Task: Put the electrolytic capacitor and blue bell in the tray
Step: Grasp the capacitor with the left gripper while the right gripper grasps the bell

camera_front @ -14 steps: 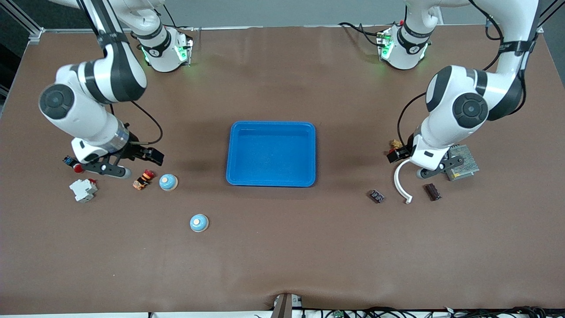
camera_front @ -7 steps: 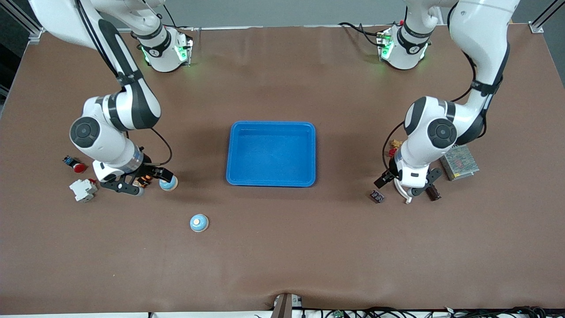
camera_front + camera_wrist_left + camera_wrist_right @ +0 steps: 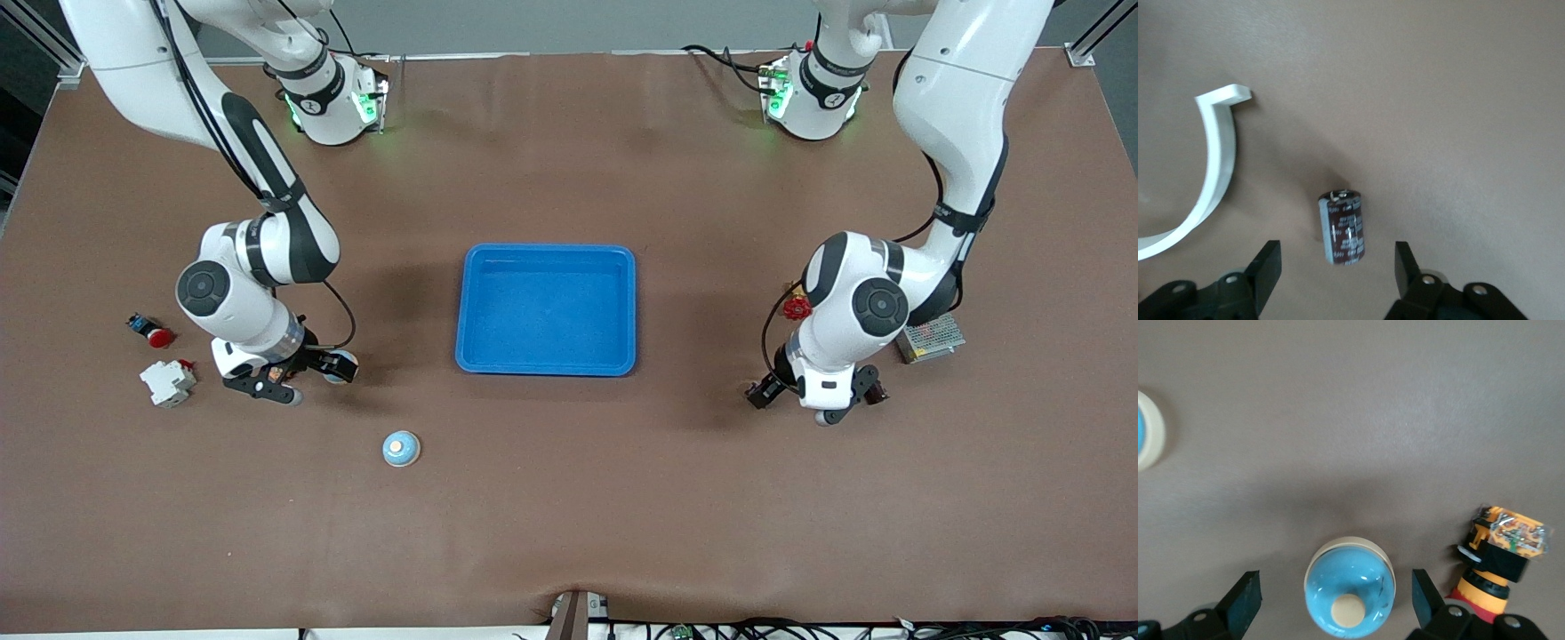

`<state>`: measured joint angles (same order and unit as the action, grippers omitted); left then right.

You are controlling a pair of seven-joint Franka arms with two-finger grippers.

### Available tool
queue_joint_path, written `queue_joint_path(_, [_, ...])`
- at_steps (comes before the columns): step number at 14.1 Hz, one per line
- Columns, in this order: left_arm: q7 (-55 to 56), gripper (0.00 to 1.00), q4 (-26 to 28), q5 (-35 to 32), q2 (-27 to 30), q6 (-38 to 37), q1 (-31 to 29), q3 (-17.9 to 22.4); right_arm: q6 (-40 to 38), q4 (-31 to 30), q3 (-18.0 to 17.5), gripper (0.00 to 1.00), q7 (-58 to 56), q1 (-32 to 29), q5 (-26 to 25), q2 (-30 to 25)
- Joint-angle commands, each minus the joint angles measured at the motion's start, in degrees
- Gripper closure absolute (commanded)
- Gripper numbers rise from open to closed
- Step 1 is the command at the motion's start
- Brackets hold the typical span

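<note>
The bright-blue tray (image 3: 545,252) lies mid-table with nothing in it. My left gripper (image 3: 1336,267) hangs low toward the left arm's end (image 3: 813,400). It is open, and the dark-brown electrolytic capacitor (image 3: 1343,227) lies on its side between the fingers with a gap on each side. In the front view the hand hides the capacitor. My right gripper (image 3: 1336,597) is low toward the right arm's end (image 3: 298,378). It is open, straddling a blue bell (image 3: 1349,593) with a cream button, which peeks out beside the hand (image 3: 343,359). Neither gripper touches its object.
A second blue bell (image 3: 401,448) sits nearer the front camera. An orange-and-red push button (image 3: 1501,550) lies just outside one right finger. A white curved strip (image 3: 1211,173) lies beside the capacitor. A white breaker (image 3: 167,382), a red button (image 3: 153,336) and a metal box (image 3: 929,338) lie toward the table's ends.
Both arms have swung toward the front camera and come down. The right hand now covers the push button beside the bell; the left hand now covers the white strip.
</note>
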<state>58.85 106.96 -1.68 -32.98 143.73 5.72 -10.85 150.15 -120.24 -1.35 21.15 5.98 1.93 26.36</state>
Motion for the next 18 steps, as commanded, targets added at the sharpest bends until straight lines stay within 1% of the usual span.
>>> queue_joint_path(1, [1.4,0.25,-1.6,-1.0,-3.0,2.4,0.3,0.5,1.5,-1.8,-0.6,0.00,0.0,-0.6,-0.3,-0.3])
queue_joint_path(3, [1.2,0.51,-1.6,-1.5,-3.8,3.4,0.3,0.6,2.3,-1.9,-0.6,0.00,0.0,-0.6,-0.3,0.3])
queue_joint_path(4, [1.3,0.58,-1.7,-2.0,-4.3,3.4,0.3,0.5,2.4,-1.9,-0.6,0.00,0.0,-0.6,-0.3,0.4])
queue_joint_path(5, [1.4,0.70,-1.9,-2.1,-4.7,3.4,0.3,0.5,2.4,-1.9,-0.6,0.00,0.1,-0.6,-0.3,0.4])
queue_joint_path(6, [1.4,0.88,-2.0,-2.1,-4.7,3.4,0.3,0.6,2.4,-1.9,-0.6,0.00,0.1,-0.6,-0.3,0.6])
queue_joint_path(7, [1.4,1.00,-2.0,-2.1,-4.2,3.1,0.3,0.5,3.0,-1.9,-0.6,0.00,0.0,-0.6,-0.3,0.9])
queue_joint_path(9, [2.2,1.00,-1.9,-2.1,-2.4,1.8,1.2,0.4,4.1,-1.9,-0.6,0.00,0.0,-0.6,-0.3,1.6])
queue_joint_path(10, [3.5,1.00,-1.9,-2.1,-1.0,-0.4,2.6,0.5,4.3,-1.9,-0.6,0.00,0.0,-0.6,-0.3,1.8])
queue_joint_path(13, [9.4,1.00,-2.0,-2.1,3.0,-5.5,8.2,0.4,4.4,-1.9,-0.6,0.00,0.0,-0.6,-0.3,1.9])
queue_joint_path(15, [14.7,1.00,-2.0,-2.1,3.7,-6.8,12.2,0.1,4.4,-1.9,-0.6,0.00,0.0,-0.5,-0.3,2.0])
queue_joint_path(16, [19.1,1.00,-2.1,-2.1,3.7,-6.8,14.6,0.1,4.4,-2.0,-0.6,0.46,0.1,-0.4,-0.3,2.0])
queue_joint_path(17, [23.2,1.00,-2.3,-2.1,3.7,-6.8,17.0,0.2,4.4,-2.0,-0.6,0.94,0.6,-0.3,-0.3,1.9])
queue_joint_path(18, [26.6,1.00,-2.7,-2.1,3.5,-6.8,18.9,0.1,4.4,-2.0,-0.6,1.00,0.7,-0.3,-0.2,2.0])
